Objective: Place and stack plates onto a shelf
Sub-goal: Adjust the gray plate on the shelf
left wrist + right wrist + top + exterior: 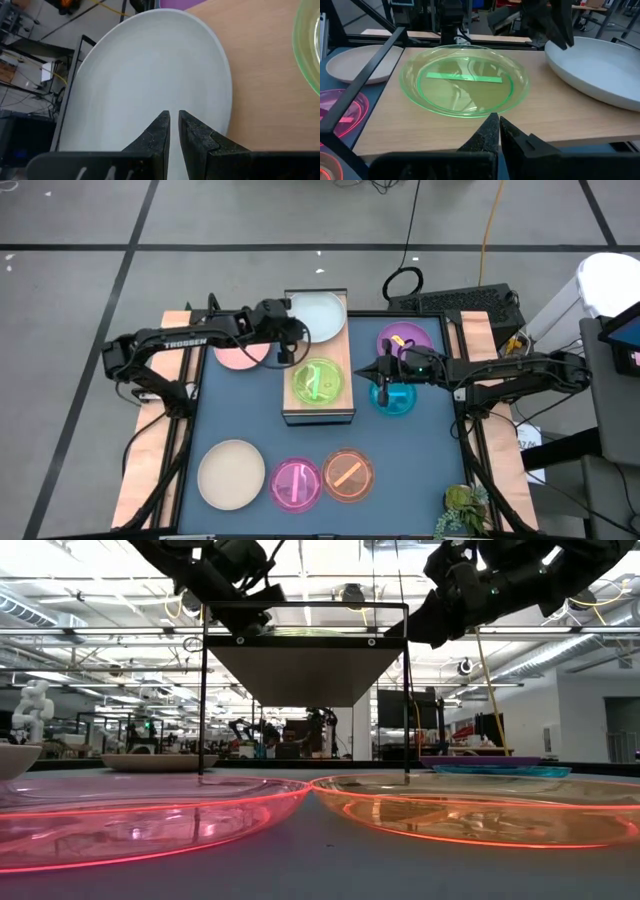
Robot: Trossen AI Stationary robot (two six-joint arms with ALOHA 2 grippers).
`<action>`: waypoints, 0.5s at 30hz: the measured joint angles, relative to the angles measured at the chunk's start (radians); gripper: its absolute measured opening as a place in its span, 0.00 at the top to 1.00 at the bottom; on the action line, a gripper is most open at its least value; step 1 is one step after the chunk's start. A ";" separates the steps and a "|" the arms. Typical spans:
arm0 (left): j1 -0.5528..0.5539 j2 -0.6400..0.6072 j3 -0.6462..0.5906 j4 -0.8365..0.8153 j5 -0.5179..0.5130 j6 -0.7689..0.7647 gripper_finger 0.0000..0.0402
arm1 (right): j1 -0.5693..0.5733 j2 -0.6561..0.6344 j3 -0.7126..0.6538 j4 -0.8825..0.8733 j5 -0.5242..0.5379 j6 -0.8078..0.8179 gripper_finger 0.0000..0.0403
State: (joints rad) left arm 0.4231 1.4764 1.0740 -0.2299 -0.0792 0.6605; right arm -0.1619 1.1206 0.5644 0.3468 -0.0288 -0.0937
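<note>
The shelf [318, 385] is seen at the table's [240, 405] middle, raised on a thin black frame, with two plates on it — the pale plate [318, 315] at the far end, overhanging the edge, and the green plate [317, 382] nearer the front. The pink plate [238, 356] is found on the table just left of the shelf, the purple plate [405, 340] and teal plate [393, 397] to its right. Along the near edge the cream plate [231, 473], magenta plate [296, 484] and orange plate [347, 474] are laid in a row, the last two touching at their rims. The left gripper [173, 131] is held above the pale plate's near rim, its fingers pressed almost together and nothing grasped. The right gripper [496, 131] is held at the shelf's right side, facing the green plate, its fingers likewise closed and empty.
</note>
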 joint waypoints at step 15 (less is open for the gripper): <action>-0.013 0.002 0.000 -0.026 0.084 0.015 0.88 | 0.000 0.000 0.000 -0.001 -0.002 -0.006 1.00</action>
State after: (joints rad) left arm 0.4097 1.4780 1.0740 -0.2562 0.0044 0.6752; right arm -0.1619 1.1210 0.5644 0.3458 -0.0307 -0.0994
